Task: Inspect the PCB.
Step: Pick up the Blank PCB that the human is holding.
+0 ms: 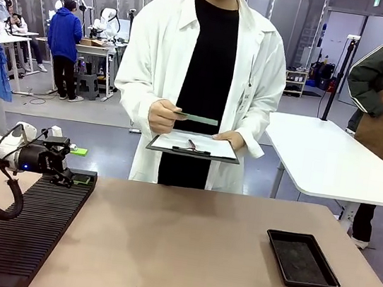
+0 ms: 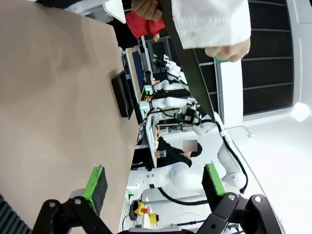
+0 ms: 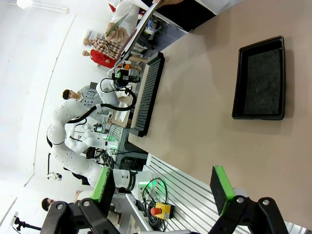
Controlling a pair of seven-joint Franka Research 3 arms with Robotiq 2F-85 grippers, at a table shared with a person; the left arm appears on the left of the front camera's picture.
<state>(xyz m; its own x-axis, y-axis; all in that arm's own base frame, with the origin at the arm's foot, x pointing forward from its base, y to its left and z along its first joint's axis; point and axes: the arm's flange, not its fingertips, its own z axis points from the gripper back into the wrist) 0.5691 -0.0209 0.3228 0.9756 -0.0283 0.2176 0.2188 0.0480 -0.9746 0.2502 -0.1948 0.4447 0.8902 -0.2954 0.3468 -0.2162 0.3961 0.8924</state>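
Note:
A person in a white lab coat stands at the far side of the table and holds the thin green PCB (image 1: 198, 119) flat in one hand, above a clipboard (image 1: 193, 144) held in the other. In the right wrist view the PCB (image 3: 119, 22) is small, in the person's hand at the top. My left gripper (image 1: 76, 179) hovers over the far end of a black slotted rack (image 1: 22, 234). Its green pads stand wide apart in the left wrist view, so the left gripper (image 2: 155, 183) is open and holds nothing. My right gripper (image 3: 162, 187) is open and empty too, high above the table.
A black rectangular tray (image 1: 303, 260) lies at the table's right (image 3: 261, 80). The rack runs along the left edge (image 3: 148, 92). Bare tan tabletop (image 1: 177, 248) lies between them. A white table and another person stand at the back right.

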